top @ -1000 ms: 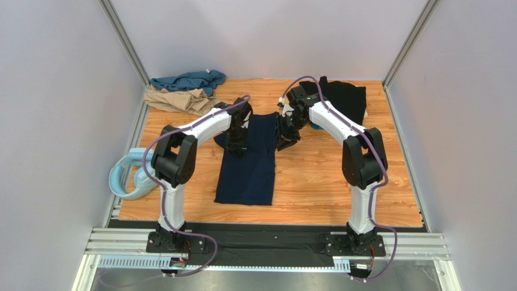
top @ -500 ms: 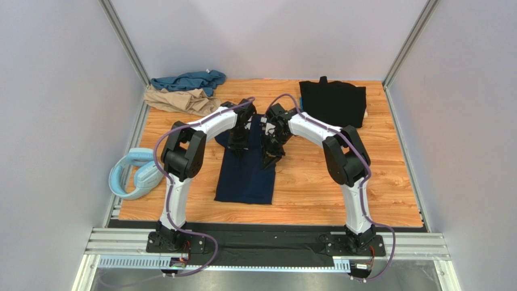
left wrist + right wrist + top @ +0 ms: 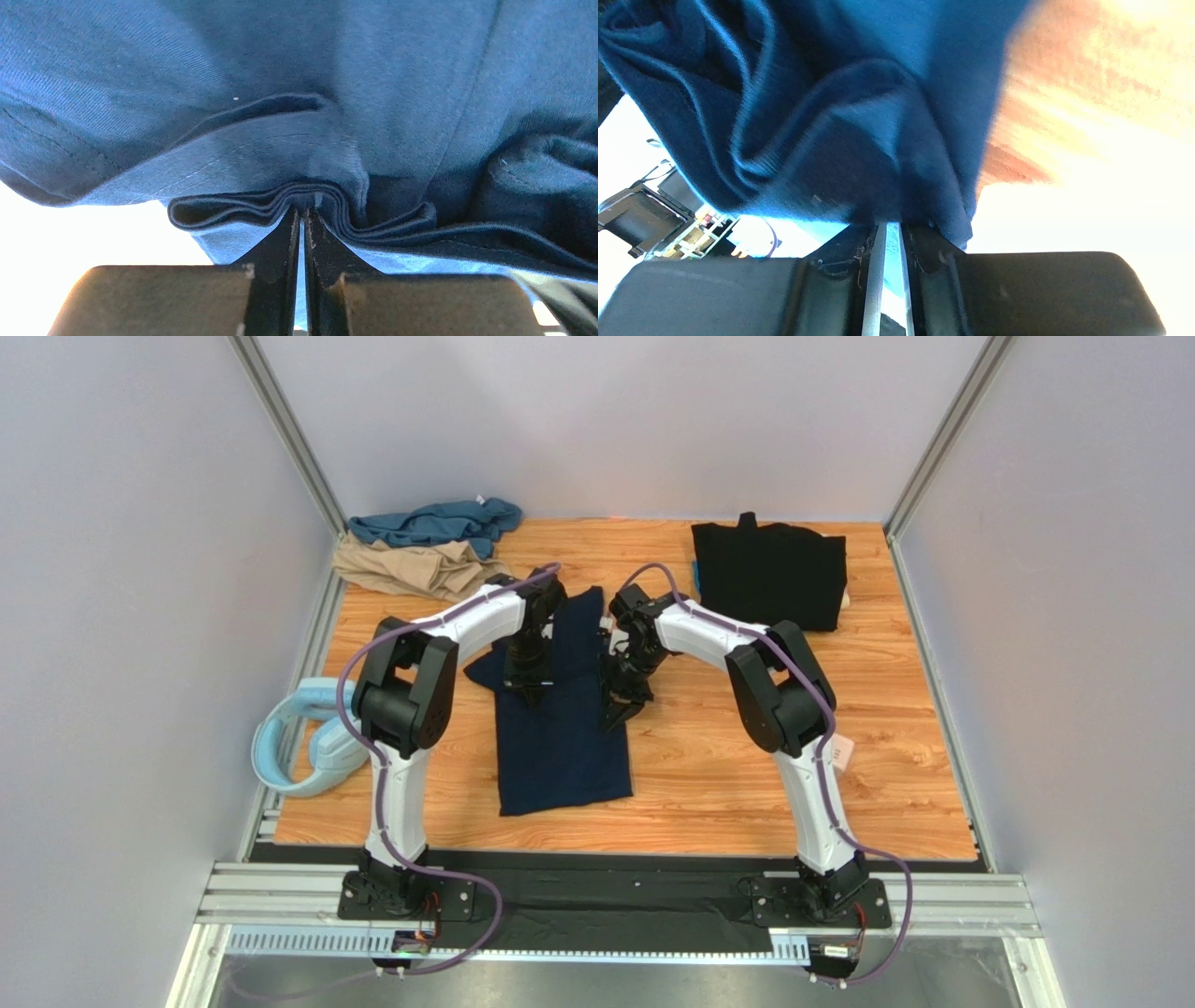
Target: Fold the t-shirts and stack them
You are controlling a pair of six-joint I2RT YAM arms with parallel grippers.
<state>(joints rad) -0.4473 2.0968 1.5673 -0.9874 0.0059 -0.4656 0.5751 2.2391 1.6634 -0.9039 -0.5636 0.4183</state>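
The dark navy t-shirt (image 3: pixel 564 742) lies as a long folded strip in the middle of the table, its far end lying beyond my grippers. My left gripper (image 3: pixel 525 686) is shut on a bunched fold at its far left edge (image 3: pixel 281 199). My right gripper (image 3: pixel 615 711) is shut on the far right edge of the same shirt (image 3: pixel 878 175). The black t-shirt (image 3: pixel 769 574) lies folded flat at the far right. The teal t-shirt (image 3: pixel 435 522) and the tan t-shirt (image 3: pixel 410 567) lie crumpled at the far left.
A pale blue plastic ring (image 3: pixel 298 739) lies off the table's left edge. A small white cube (image 3: pixel 839 752) sits beside the right arm. Metal frame posts and grey walls stand on three sides.
Both grippers have moved toward me and slightly left, shifting the navy shirt a little. The right arm has swung away from the black shirt toward the centre.
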